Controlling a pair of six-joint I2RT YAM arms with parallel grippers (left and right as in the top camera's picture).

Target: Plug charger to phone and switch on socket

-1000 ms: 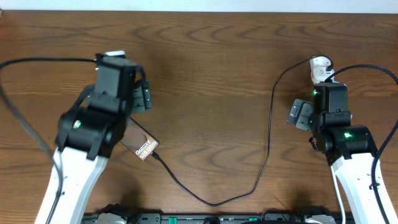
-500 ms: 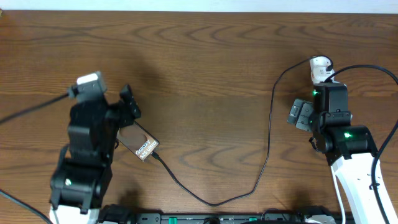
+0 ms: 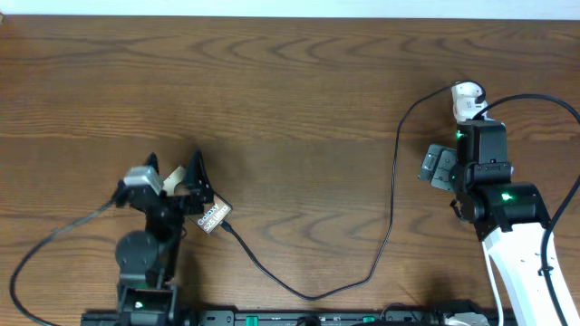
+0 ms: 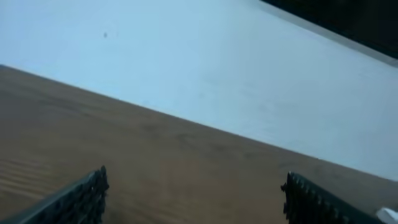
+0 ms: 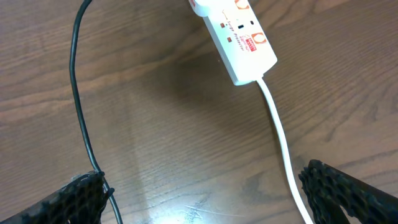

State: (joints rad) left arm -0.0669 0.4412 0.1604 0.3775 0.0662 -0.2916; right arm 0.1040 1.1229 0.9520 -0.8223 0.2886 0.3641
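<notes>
**Charger at phone; socket switch outstanding**

The charger (image 3: 391, 195) lies in a loose loop across the table (image 3: 290, 81), its tip against the lettered end of the phone (image 3: 212, 215). Whether it is fully seated cannot be told. Its other end reaches the socket (image 5: 239, 34), far right.

Judged step: switching on.

The left gripper (image 3: 174, 167) stands wide and empty over the phone's other end. The right gripper (image 5: 202, 193) stands wide and empty near the socket's cord (image 5: 280, 137).

The next move calls for a fingertip pressing one of the red switches (image 5: 231, 40) squarely; the strip would likely slide otherwise.
</notes>
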